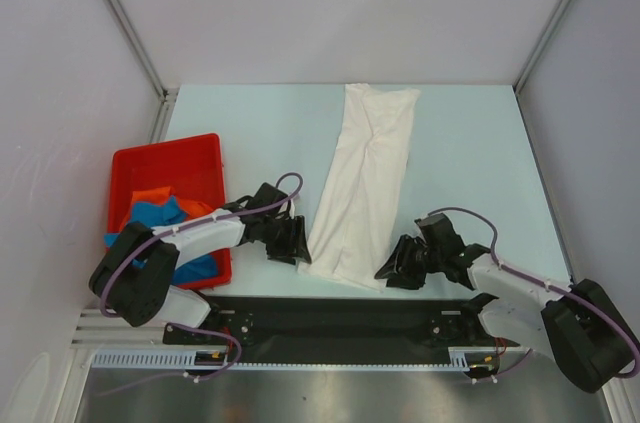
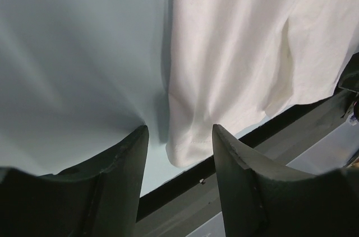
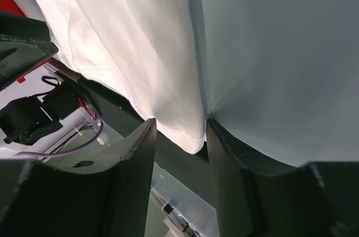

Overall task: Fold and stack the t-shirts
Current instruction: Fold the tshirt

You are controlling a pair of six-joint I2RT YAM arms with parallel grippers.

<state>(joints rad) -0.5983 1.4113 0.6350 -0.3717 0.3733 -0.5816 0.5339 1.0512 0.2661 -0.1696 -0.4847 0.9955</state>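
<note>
White shirt (image 1: 362, 178) folded into a long strip, fingers at both near corners.
It lies flat mid-desk (image 1: 470, 143), running away from the arms. The left fingers (image 1: 292, 241) stand wide around its near-left corner, not gripping. The right fingers (image 1: 398, 265) are narrower around the near-right corner, also unclamped. A blue shirt (image 1: 160, 213) and an orange shirt (image 1: 150, 193) sit in the bin (image 1: 165, 158) at left.

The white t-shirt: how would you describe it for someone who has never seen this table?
On the pale blue table, look at the middle. There lies the white t-shirt, folded into one long narrow strip from near edge to far edge. The other shirts, blue and orange, sit crumpled in the red bin at the left.
</note>
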